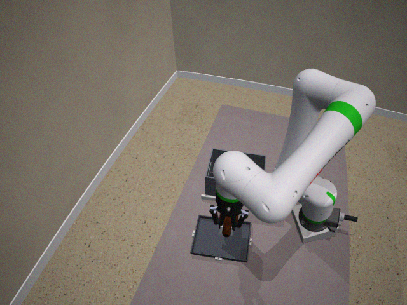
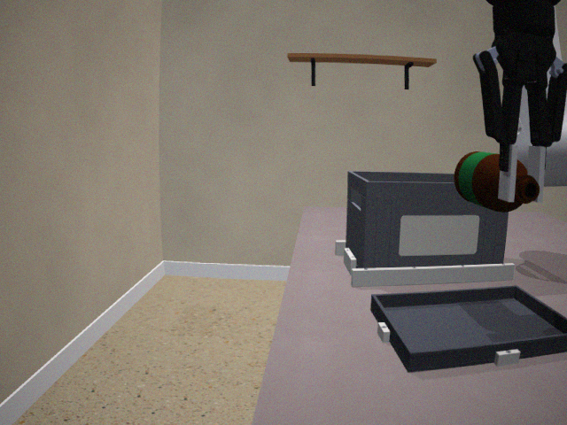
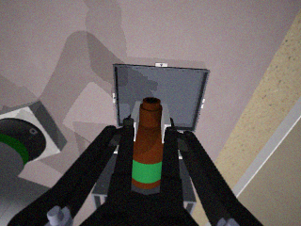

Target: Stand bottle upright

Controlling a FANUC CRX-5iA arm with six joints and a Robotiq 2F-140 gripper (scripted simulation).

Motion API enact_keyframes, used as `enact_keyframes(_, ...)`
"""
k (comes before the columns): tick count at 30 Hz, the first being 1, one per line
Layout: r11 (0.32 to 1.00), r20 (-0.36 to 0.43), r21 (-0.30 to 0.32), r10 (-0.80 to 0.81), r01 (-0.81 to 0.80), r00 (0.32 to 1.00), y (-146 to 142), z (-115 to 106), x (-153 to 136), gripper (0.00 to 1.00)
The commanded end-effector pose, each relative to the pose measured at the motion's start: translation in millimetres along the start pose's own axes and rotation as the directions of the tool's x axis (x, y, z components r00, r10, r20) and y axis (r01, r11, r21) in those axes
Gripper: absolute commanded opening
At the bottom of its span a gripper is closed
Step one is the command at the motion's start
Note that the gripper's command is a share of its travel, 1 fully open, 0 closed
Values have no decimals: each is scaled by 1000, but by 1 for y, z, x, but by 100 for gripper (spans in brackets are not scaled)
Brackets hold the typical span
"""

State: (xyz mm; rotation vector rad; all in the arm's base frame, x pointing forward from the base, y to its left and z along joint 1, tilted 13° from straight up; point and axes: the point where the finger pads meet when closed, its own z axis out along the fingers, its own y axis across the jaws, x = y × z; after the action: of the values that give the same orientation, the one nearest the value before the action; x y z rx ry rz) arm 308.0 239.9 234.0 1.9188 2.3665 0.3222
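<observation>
My gripper [image 1: 227, 227] [image 2: 523, 194] [image 3: 150, 109] is shut on the brown bottle [image 1: 226, 231] [image 2: 491, 182] [image 3: 148, 150], with a finger on each side near its shoulder. The bottle has a green band and lies nearly on its side in the air, neck towards the exterior camera and dipping a little, base towards the crate. It is well above the dark tray [image 1: 205, 241] [image 2: 425, 320] [image 3: 183, 89] and touches neither tray nor crate. The tray lies level and empty. The dark crate [image 1: 210, 185] [image 2: 380, 220] stands upright behind the tray, partly hidden by the arm in the top view.
A pale rail [image 2: 430, 275] runs along the crate's front foot, between crate and tray. Small white blocks [image 1: 218, 258] [image 2: 507, 357] [image 3: 161, 65] sit against the tray's sides. The arm's base [image 1: 317, 234] stands to the right of the tray in the top view.
</observation>
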Motion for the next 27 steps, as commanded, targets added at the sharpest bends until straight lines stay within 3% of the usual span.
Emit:
enact_keyframes(1, 1000, 0, 0, 0, 0, 1000, 0, 0, 0, 0)
enact_keyframes(16, 1000, 0, 0, 5, -5, 1000, 0, 0, 0, 0)
enact_keyframes(27, 995, 0, 0, 98, -98, 995, 0, 0, 0, 0)
